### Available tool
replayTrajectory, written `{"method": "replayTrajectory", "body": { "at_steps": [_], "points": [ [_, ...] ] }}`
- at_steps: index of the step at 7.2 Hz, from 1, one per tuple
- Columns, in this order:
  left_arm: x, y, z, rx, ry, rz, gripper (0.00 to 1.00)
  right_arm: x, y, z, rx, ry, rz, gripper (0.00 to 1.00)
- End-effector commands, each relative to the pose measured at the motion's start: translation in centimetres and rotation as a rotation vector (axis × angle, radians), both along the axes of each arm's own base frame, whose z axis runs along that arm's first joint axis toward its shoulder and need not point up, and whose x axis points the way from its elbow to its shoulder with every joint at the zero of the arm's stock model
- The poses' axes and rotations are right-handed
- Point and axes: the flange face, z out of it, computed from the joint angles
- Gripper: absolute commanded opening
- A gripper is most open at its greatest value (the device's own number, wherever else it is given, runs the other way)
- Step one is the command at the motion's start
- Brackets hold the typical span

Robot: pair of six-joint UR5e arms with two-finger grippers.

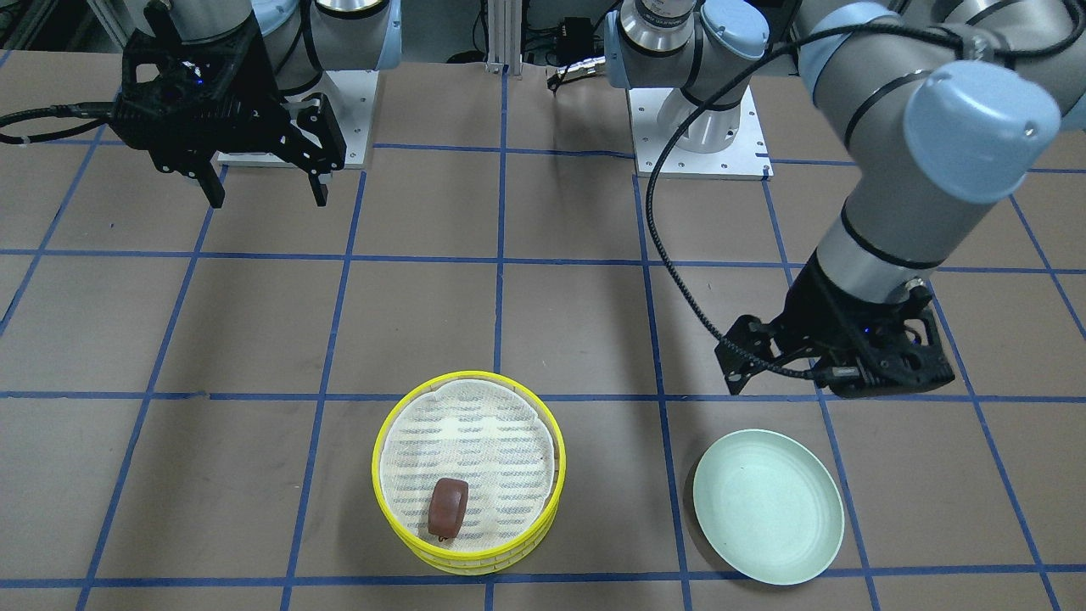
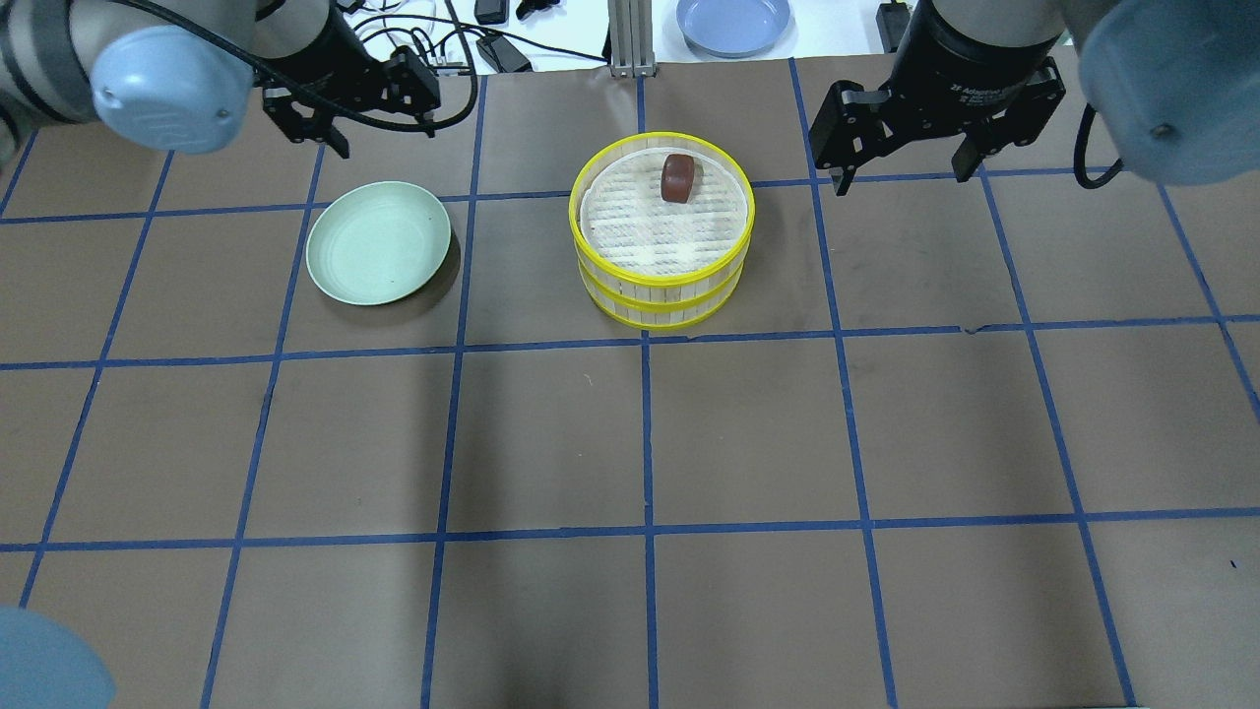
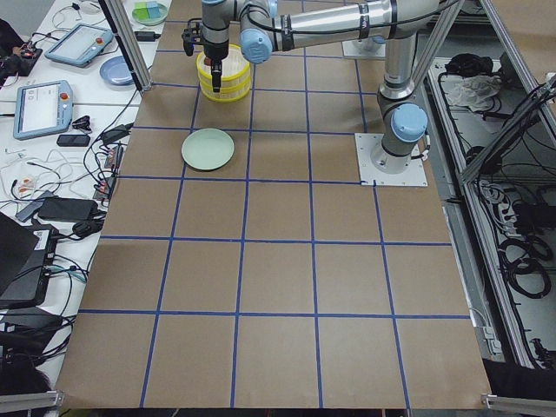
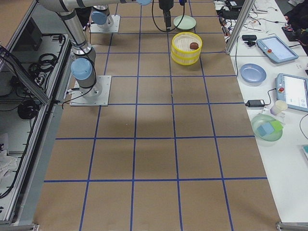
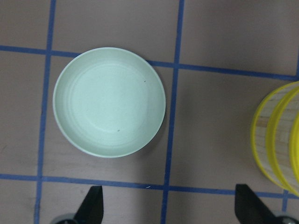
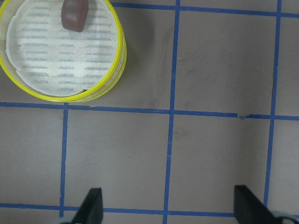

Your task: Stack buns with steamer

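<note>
A yellow two-tier steamer [image 2: 660, 295] stands at the far middle of the table. A dark reddish-brown bun [image 2: 677, 177] lies on the liner of its top tier, near the far rim; it also shows in the front view [image 1: 447, 507] and the right wrist view [image 6: 74, 14]. The cream-yellow bun is out of view. A pale green plate [image 2: 379, 242] to the steamer's left is empty. My left gripper [image 5: 170, 210] is open and empty, hovering beside the plate [image 5: 109, 101]. My right gripper [image 2: 901, 172] is open and empty, raised to the right of the steamer.
A blue plate [image 2: 733, 20] sits off the mat on the bench beyond the table. The arm bases [image 1: 700, 144] stand on the robot's side. The mat is brown with blue tape lines. Tablets and cables lie on the side bench [image 3: 52, 95].
</note>
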Motion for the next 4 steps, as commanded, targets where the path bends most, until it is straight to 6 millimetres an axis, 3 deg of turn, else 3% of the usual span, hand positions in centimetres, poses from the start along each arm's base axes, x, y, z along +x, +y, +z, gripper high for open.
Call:
{"method": "replayTrajectory", "body": {
  "at_steps": [1, 2, 4],
  "points": [
    [1.0, 4.9, 4.8, 0.055, -0.041, -0.015, 1.00, -0.6, -0.3, 0.1, -0.005, -0.003, -0.019, 1.00],
    [0.8, 6.5, 6.4, 0.058, -0.038, -0.016, 1.00, -1.4, -0.5, -0.1, 0.003, -0.006, -0.036, 1.00],
    [0.9, 7.2, 6.6, 0.056, -0.034, -0.011, 1.00, -1.6, -0.4, -1.0, 0.023, -0.011, -0.043, 1.00]
  ]
}}
